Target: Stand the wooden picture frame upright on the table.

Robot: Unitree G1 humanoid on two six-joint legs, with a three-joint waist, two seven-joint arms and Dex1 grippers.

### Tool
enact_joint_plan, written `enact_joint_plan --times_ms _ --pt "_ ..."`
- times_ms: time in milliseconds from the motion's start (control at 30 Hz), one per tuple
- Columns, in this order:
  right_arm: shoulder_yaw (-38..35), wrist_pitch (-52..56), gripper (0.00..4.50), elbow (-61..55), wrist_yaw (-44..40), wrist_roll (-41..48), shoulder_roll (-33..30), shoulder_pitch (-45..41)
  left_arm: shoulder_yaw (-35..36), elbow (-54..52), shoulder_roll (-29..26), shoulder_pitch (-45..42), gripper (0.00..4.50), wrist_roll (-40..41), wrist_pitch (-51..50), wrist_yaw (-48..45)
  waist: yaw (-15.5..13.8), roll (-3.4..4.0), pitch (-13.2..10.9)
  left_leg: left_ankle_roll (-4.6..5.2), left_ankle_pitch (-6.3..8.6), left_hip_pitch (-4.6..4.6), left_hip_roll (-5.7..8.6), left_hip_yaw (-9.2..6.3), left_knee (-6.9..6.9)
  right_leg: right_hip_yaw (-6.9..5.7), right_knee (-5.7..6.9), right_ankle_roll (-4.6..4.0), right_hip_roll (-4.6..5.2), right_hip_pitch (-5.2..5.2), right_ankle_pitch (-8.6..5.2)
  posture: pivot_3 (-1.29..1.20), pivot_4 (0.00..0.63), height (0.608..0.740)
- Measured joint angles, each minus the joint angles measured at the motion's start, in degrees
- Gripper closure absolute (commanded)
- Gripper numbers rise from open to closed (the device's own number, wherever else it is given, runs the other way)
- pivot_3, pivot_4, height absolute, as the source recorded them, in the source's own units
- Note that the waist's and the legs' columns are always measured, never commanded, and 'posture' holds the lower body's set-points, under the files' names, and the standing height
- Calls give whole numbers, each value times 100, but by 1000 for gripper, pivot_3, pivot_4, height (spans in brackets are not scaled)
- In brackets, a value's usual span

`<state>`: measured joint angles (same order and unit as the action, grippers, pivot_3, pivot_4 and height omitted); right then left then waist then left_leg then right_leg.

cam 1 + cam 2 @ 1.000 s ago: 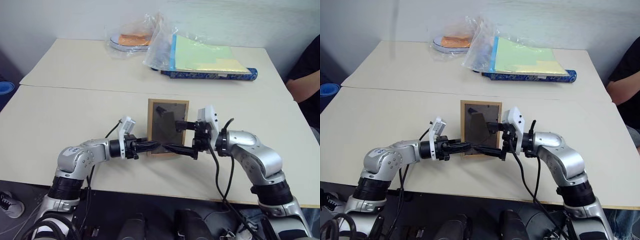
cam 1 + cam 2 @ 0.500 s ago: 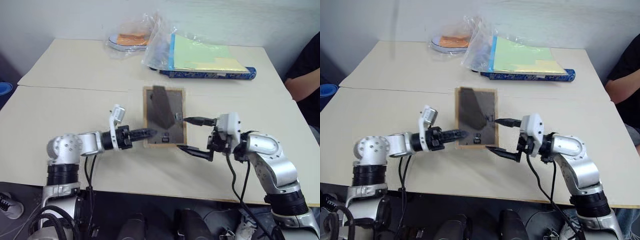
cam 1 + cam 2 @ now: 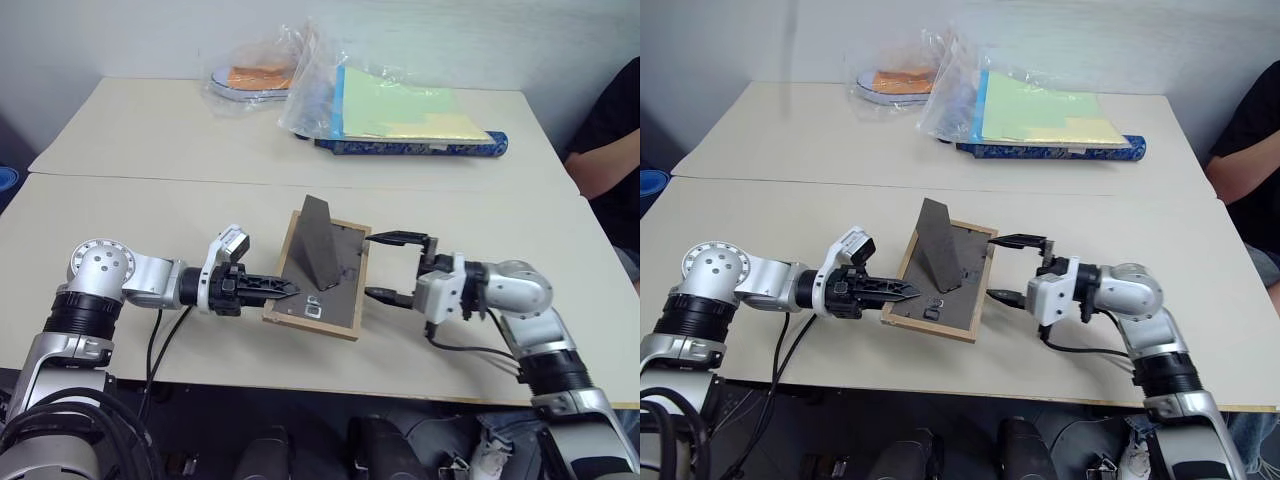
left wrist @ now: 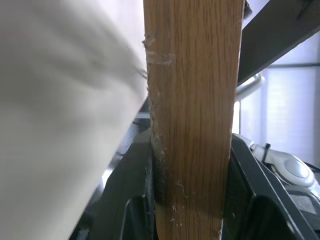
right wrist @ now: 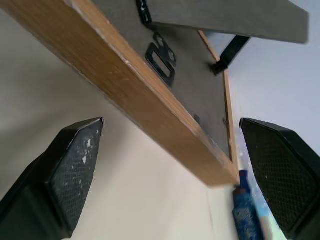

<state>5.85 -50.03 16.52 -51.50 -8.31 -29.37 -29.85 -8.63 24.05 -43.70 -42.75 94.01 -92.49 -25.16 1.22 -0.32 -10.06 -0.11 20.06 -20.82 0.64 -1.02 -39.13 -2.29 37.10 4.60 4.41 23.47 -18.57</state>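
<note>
The wooden picture frame [image 3: 338, 290] hangs tilted just above the table [image 3: 150, 230], its dark grey back facing up and the fold-out stand [image 3: 318, 250] sticking up from it. My left gripper [image 3: 281, 290] is shut on the frame's left wooden edge [image 4: 192, 125], which sits between the two fingers. My right gripper [image 3: 392, 267] stands open just right of the frame, pointing at its right edge [image 5: 150, 100] without touching it. The picture side is hidden underneath.
A blue-edged folder of green and yellow papers [image 3: 410, 112] in a clear bag lies at the back of the table. Another bag with something orange [image 3: 255, 78] lies left of it. A person's arm [image 3: 605, 165] is at the right edge. A seam [image 3: 200, 181] crosses the tabletop.
The frame has tipped from facing me upright to lying tilted, back up, as my left wrist rolled. My right gripper drew away to the frame's right side, still open.
</note>
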Motion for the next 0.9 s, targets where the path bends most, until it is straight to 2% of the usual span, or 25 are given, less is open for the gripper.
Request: enact_joint_plan --times_ms 67,167,300,333,400,467,600,667,733,767,900 --pt "102 -189 26 130 292 -222 99 -106 -132 110 0 0 3228 295 4 205 25 0 0 0 -1 -7 0 -2 -4 -1 -1 0 0 5 0 0 150 740" --pt "242 -319 867 210 584 -364 113 -108 -162 152 -9 0 3228 612 5 476 40 0 0 -2 -3 -15 0 -3 -7 -2 1 0 -1 13 0 0 150 740" --pt "266 -505 2250 245 1152 -687 144 -105 -155 196 -27 0 3228 1187 78 854 41 0 0 -5 -4 -17 0 -3 -7 -1 -1 0 -1 17 0 0 150 740" --pt "259 -554 2466 243 1278 -823 139 -106 -182 234 -63 7 3228 1368 85 955 41 1 0 -5 -4 -16 1 -3 -7 0 -1 0 -1 17 0 0 150 740" --pt "262 -642 2586 265 1526 -1037 138 -105 -244 270 -118 40 3228 1606 120 1099 43 1 0 -5 -4 -17 1 -3 -7 0 0 0 -2 19 0 0 150 740" --pt "272 -686 2594 342 1736 -1166 146 -104 -237 249 -124 61 2508 1686 203 1192 43 1 0 -6 -5 -17 2 -3 -7 0 -2 0 -3 19 0 0 150 740" --pt "316 -581 3134 508 1972 -1075 279 -47 317 -377 -145 436 1385 1769 801 1454 59 1 0 -6 -5 -19 0 -3 -6 5 -2 0 -3 23 0 0 150 740" --pt "424 -394 3146 503 1867 -622 312 -32 833 -893 -227 804 805 1762 1286 1632 81 1 0 -7 -6 -20 -2 -5 -4 10 -10 0 -3 25 0 0 150 740" --pt "539 -68 3146 411 1566 -31 303 -17 1355 -1373 -468 1194 769 1309 1698 1492 97 3 -1 -7 -6 -17 -3 -5 -2 12 -13 -1 -3 25 -1 0 150 740" --pt "552 239 3147 269 1327 516 300 34 1670 -1631 -741 1543 769 753 1945 1143 127 7 -4 -7 -6 -17 -3 -5 4 14 -15 -2 -6 25 -1 0 150 740" --pt "492 1671 3164 -296 539 2245 216 258 2047 -1929 -1135 2132 769 -646 2460 12 44 16 -9 -7 -6 -18 -2 -13 0 5 -21 -3 -3 16 -1 0 150 740"
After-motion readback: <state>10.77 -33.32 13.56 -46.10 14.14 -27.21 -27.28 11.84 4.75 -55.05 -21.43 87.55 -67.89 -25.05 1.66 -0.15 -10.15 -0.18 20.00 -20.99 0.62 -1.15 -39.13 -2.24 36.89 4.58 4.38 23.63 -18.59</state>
